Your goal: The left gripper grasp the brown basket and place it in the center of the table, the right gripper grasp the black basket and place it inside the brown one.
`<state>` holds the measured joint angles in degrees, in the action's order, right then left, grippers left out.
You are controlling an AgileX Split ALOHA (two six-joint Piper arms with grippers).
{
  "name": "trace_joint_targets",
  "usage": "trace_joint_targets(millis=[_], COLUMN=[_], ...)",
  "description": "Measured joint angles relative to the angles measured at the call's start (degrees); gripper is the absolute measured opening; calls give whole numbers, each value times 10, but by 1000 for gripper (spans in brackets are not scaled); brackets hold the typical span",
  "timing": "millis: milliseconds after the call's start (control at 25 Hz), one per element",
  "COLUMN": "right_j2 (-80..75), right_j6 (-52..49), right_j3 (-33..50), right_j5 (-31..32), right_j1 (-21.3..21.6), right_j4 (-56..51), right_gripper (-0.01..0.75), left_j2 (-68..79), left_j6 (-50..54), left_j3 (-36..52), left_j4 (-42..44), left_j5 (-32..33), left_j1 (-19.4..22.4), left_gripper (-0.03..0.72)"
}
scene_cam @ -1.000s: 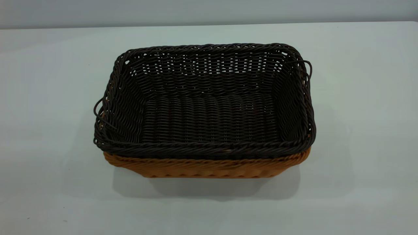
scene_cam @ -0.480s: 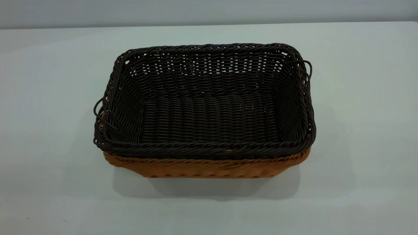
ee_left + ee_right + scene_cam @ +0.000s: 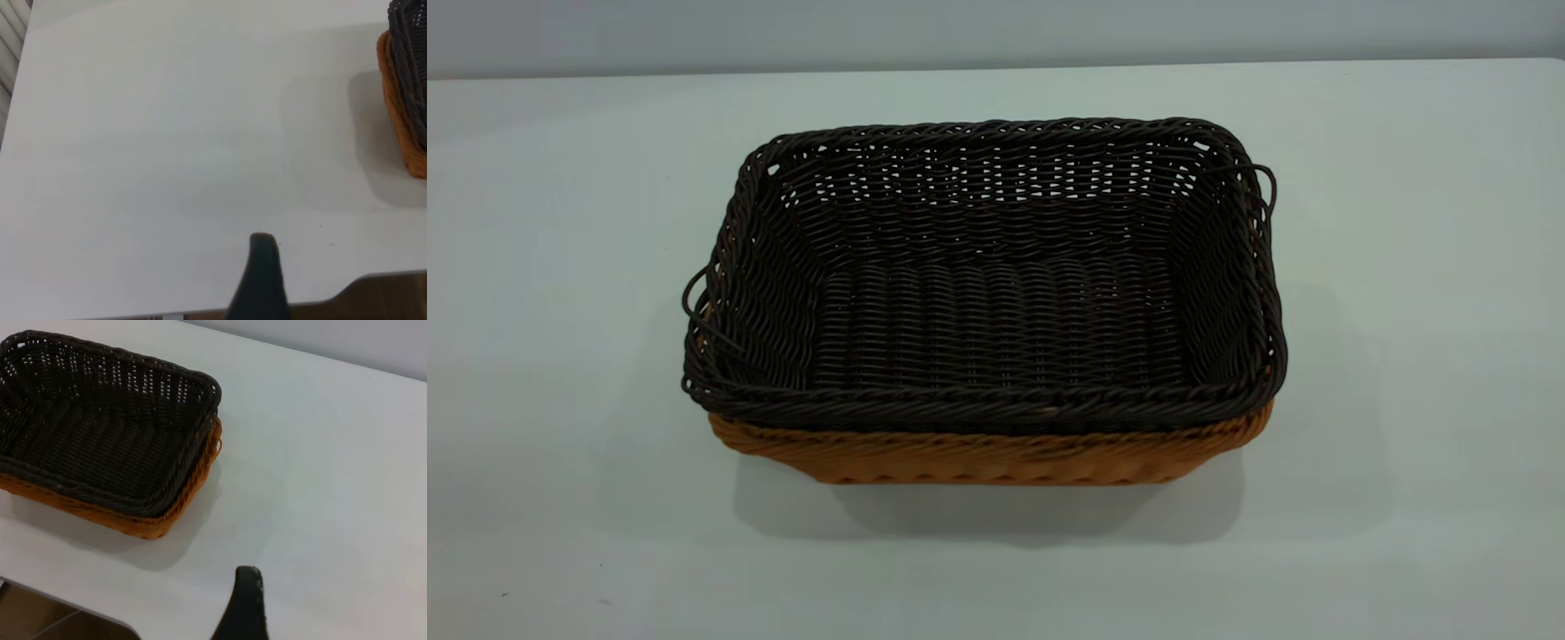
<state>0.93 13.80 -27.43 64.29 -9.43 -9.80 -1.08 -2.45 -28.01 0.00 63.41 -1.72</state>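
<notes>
Neither gripper appears in the exterior view. Each wrist view shows only a single dark fingertip, so I cannot tell whether the left gripper (image 3: 263, 267) or the right gripper (image 3: 243, 603) is spread or closed; both hang over bare table, well apart from the baskets and holding nothing. Nearest in the exterior view, the rectangular orange-tan woven wicker basket (image 3: 987, 455) shows only its front wall and braided rim. It sits about mid-table on the smooth white-grey tabletop (image 3: 1405, 498). Nested inside it is the rectangular, very dark brown-black woven wicker basket (image 3: 996, 329), whose rim rests just above the tan rim, with thin looped handles sticking out at the left and right ends. Its open weave lets light through the far wall. By this arrangement the task looks complete, which would explain both arms standing clear.
</notes>
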Motion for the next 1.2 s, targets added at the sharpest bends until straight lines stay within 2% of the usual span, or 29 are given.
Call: trace_joint_targets(millis=[240,320,520,640,1000,1200], right_j2=[0,0,0,0,0,0], right_j6=[0,0,0,-7,-98,-107], right_j3=[0,0,0,0,2,2], right_j5=[0,0,0,0,-1,-1], right_j1=[8,26,103,131,136,136], right_j4=[0,-1,-1,1,61,67], right_gripper=[594,594,593,593,593,593], left_j2=[0,0,0,0,0,0], left_j6=[0,0,0,0,0,-1], left_j3=[0,0,0,0,0,0], left_j4=[0,0,0,0,0,0], left_j5=[0,0,0,0,0,0], left_j1=[0,0,0,0,0,0], left_gripper=[580,580,580,580,580,580])
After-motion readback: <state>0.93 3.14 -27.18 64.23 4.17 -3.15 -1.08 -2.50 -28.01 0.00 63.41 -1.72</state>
